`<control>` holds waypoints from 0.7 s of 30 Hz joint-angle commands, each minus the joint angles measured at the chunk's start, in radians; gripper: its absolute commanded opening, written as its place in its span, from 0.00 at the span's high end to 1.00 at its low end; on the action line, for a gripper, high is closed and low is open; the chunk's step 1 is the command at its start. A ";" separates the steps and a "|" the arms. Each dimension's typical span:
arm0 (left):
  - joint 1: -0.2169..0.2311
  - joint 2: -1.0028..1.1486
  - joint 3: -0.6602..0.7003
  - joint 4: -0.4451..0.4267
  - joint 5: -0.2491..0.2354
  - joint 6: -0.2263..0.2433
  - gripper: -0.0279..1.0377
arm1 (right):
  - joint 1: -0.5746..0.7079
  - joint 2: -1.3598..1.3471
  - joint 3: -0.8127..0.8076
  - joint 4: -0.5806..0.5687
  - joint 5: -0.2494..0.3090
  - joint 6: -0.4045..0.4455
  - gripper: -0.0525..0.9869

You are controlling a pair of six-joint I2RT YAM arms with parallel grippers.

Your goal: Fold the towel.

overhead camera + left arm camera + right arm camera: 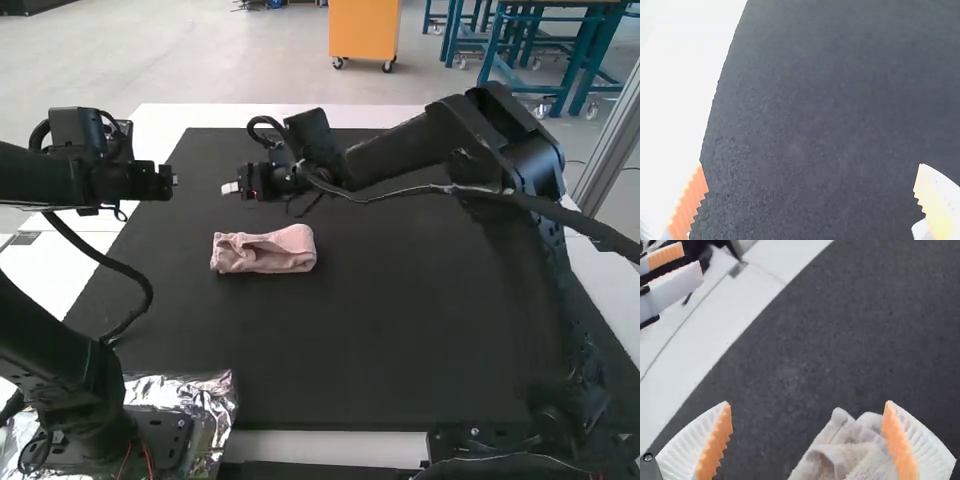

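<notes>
Towel [265, 250] lay on the mat [400, 320], left of its middle, folded into a narrow bundle, one end uneven. Folding looked mostly done; maybe tidying left. Left gripper [811, 164] spread, empty, by mat's left edge; right gripper [808, 402] spread, empty, above mat.

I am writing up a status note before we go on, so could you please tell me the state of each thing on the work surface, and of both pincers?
Towel: folded into a small, slightly rumpled bundle, lying on the mat
Mat: spread flat
Foil: crinkled, by the left arm's base
Left pincer: open, holding nothing
Right pincer: open, holding nothing
</notes>
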 commanded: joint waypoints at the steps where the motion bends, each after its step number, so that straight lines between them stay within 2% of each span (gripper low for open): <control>1: -0.042 -0.049 0.080 -0.028 0.008 -0.028 0.06 | -0.066 -0.141 0.035 -0.028 0.017 -0.013 0.07; 8: -0.149 -0.124 0.206 -0.138 -0.023 -0.036 0.06 | -0.182 -0.416 -0.008 -0.118 0.044 -0.024 0.07; 10: -0.177 -0.149 0.233 -0.164 -0.042 -0.038 0.06 | -0.222 -0.508 -0.040 -0.129 0.103 -0.038 0.07; 14: -0.229 -0.208 0.265 -0.206 -0.071 -0.053 0.06 | -0.291 -0.692 -0.129 -0.132 0.141 -0.047 0.07; 16: -0.240 -0.242 0.273 -0.223 -0.077 -0.064 0.06 | -0.330 -0.793 -0.180 -0.150 0.142 -0.047 0.07; 19: -0.226 -0.293 0.272 -0.264 -0.077 -0.107 0.06 | -0.396 -0.945 -0.269 -0.158 0.142 -0.044 0.07; 21: -0.226 -0.342 0.265 -0.281 -0.072 -0.108 0.06 | -0.434 -1.046 -0.329 -0.170 0.142 -0.038 0.07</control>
